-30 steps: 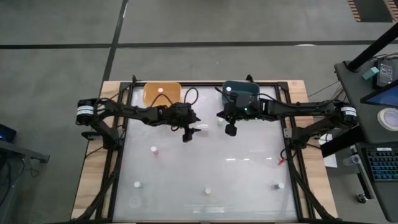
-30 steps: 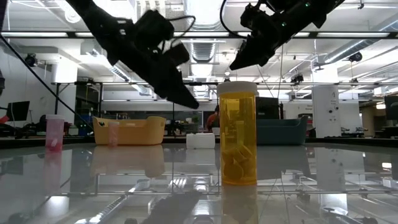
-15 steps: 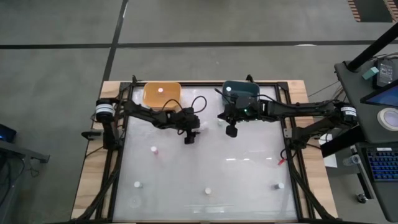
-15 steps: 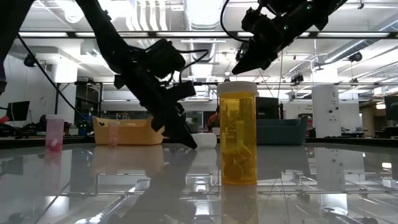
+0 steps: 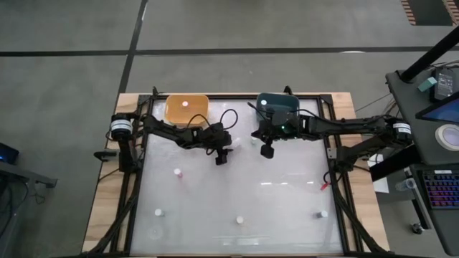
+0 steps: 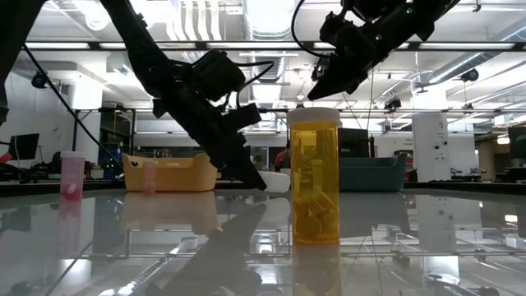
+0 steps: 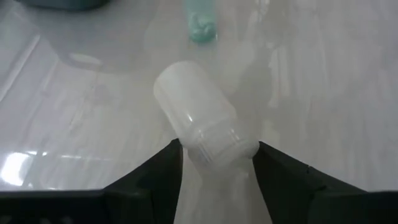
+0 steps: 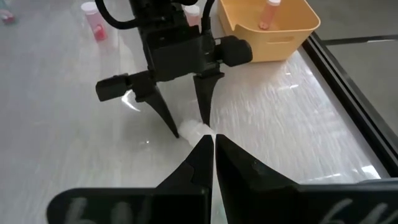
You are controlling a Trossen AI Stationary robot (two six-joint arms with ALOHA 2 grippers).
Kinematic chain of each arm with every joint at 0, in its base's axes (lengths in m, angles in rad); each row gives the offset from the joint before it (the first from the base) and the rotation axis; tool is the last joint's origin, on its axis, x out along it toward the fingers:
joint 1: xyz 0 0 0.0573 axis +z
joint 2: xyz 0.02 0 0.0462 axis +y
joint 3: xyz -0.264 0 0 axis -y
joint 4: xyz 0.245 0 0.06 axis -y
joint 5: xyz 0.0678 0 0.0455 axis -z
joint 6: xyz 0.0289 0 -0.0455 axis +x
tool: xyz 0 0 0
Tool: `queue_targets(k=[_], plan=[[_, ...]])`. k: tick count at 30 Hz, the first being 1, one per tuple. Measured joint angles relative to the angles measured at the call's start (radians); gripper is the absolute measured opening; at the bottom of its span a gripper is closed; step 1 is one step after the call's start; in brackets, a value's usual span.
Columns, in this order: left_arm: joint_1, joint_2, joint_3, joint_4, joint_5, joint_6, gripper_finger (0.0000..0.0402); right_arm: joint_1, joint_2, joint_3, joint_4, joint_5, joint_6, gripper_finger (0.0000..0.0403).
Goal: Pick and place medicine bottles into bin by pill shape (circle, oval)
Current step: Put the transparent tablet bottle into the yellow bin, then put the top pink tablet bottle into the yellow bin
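One white bottle [image 7: 202, 121] lies tipped on the surface between your left hand [image 5: 221, 157] fingers, now clamped | right hand [image 5: 266, 151] closed empty, parked near teal bin [image 5: 278, 104] to keep clear.

wooden table [image 5: 107, 215] w/ glossy white top, dark frame rails along edges. grey concrete floor [image 5: 72, 43] around it. right of table: desk w/ keyboard [image 5: 439, 188], tape roll [image 5: 449, 135], tablet-like screen [image 5: 441, 112]. low view: workshop room behind, ceiling lights [image 6: 271, 45], ducts, white cabinet [image 6: 430, 145] far right, monitor [image 6: 25, 146] far left.
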Motion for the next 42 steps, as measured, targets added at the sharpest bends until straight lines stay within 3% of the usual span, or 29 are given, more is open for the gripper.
queue_targets(k=[6, 13, 17, 23, 32, 42], plan=[[-0.004, -0.029, 0.000, -0.020, -0.001, -0.006, 0.0173, 0.000, 0.000, -0.005, -0.001, 0.000, 0.006, 0.0009], [0.020, -0.305, 0.006, -0.385, -0.041, 0.022, 0.0172, 0.000, 0.000, -0.005, -0.008, 0.000, 0.007, 0.0009], [0.101, -0.498, 0.015, -0.629, -0.133, 0.040, 0.0172, 0.000, 0.000, -0.005, -0.008, 0.000, 0.007, 0.0009], [0.310, -0.657, 0.017, -0.890, -0.148, 0.033, 0.0172, 0.000, 0.000, -0.005, -0.008, 0.000, 0.009, 0.0009], [0.583, -0.594, 0.026, -1.056, -0.117, 0.054, 0.0172, 0.000, 0.001, -0.005, -0.008, 0.000, 0.007, 0.0009], [0.644, -0.465, 0.125, -1.056, -0.074, 0.123, 0.0172, 0.000, 0.001, -0.005, -0.008, 0.000, 0.007, 0.0009]])
